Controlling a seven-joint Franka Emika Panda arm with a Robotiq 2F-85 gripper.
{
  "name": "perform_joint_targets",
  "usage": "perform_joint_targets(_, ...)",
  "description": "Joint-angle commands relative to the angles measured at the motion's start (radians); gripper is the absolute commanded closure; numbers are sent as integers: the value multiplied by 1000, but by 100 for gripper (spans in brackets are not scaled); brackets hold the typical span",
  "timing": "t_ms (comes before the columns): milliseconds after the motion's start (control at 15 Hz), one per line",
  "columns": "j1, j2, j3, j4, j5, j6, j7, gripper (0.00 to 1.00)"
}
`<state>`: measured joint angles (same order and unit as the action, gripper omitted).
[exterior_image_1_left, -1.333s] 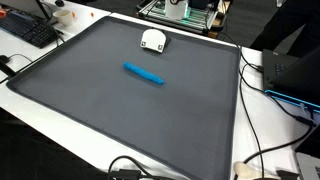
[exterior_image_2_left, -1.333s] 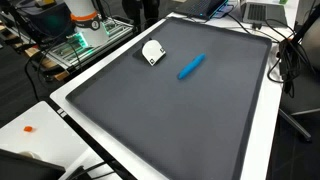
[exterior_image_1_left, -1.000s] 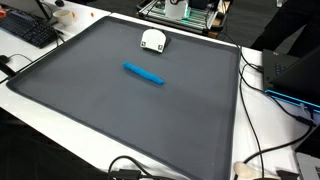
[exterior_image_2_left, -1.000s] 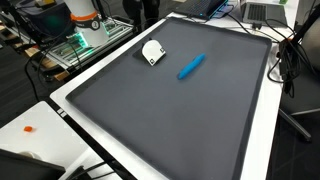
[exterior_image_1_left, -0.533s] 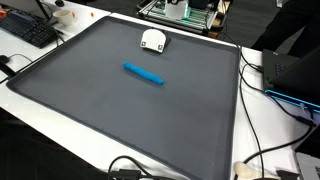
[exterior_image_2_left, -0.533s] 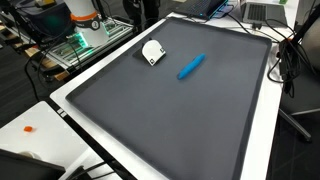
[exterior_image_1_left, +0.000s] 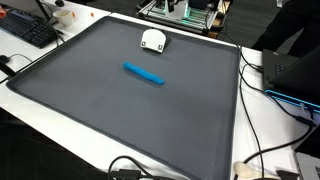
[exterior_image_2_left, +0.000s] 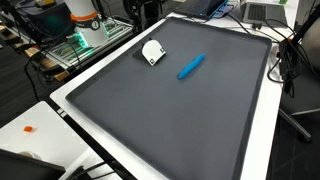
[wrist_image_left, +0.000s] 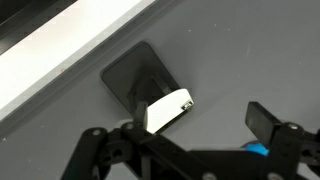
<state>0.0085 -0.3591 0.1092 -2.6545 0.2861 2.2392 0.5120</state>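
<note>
A small white device (exterior_image_1_left: 152, 40) lies near the far edge of a dark grey mat (exterior_image_1_left: 120, 110), and it also shows in an exterior view (exterior_image_2_left: 152, 52). A blue marker (exterior_image_1_left: 144, 74) lies flat on the mat near it, seen in both exterior views (exterior_image_2_left: 190, 67). In the wrist view my gripper (wrist_image_left: 200, 116) is open and empty, high above the mat. The white device (wrist_image_left: 168, 110) appears between the fingers, close to the left one, with its black base plate beside it. The blue marker's tip (wrist_image_left: 258, 150) shows by the right finger. The gripper is at the top edge of both exterior views.
The mat lies on a white table (exterior_image_1_left: 250, 120). A black keyboard (exterior_image_1_left: 30, 30) sits at one corner. Cables (exterior_image_1_left: 262, 160) run along one side. A laptop (exterior_image_2_left: 265, 12) and an electronics rack (exterior_image_2_left: 85, 35) stand past the edges. A small orange piece (exterior_image_2_left: 30, 129) lies on the table.
</note>
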Motion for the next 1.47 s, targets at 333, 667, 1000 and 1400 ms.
perform_joint_targets(333, 5, 64, 0, -105, 205, 250, 263, 0)
perform_joint_targets(667, 0, 160, -1, -94, 228, 372, 469, 0)
perform_joint_targets(1000, 0, 212, -24, -93, 194, 370, 544, 0)
perform_joint_targets(1400, 8, 257, -39, -92, 206, 406, 532, 0)
